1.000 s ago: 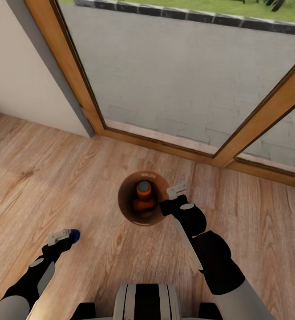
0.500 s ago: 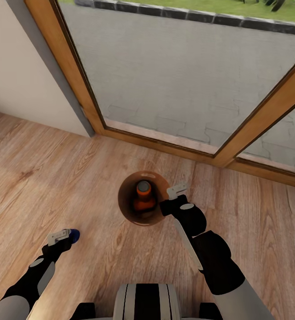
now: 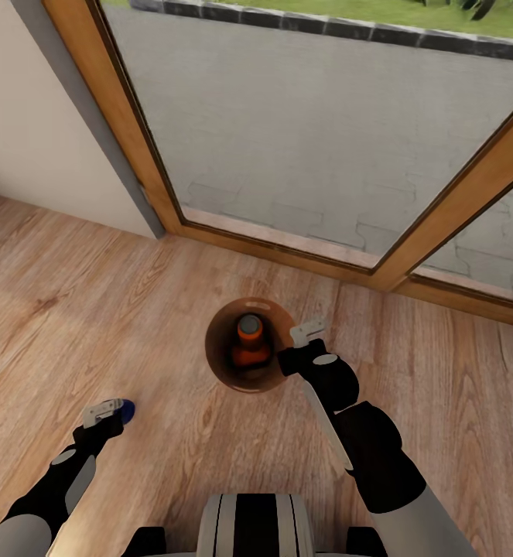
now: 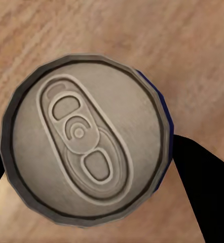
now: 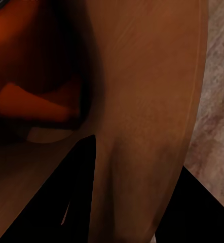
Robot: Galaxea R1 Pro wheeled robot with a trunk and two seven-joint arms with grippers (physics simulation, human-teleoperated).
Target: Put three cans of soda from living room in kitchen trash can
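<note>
Left hand (image 3: 105, 411) low over floor, clamped on blue can (image 4: 86, 134), right hand (image 3: 309, 333) gripping bin rim (image 3: 281, 363).

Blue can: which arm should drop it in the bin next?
Left. The left gripper is shut on the blue can. The right gripper grips the bin at its rim; orange cans are already inside.

Light wood plank floor (image 3: 94, 309), running up to the wood-framed glass doors (image 3: 318, 155). The tash can (image 3: 275, 377) stands directly on the boards near the door sill, glossy brown interior visible, with orange soda cans (image 3: 250, 340) inside it.
</note>
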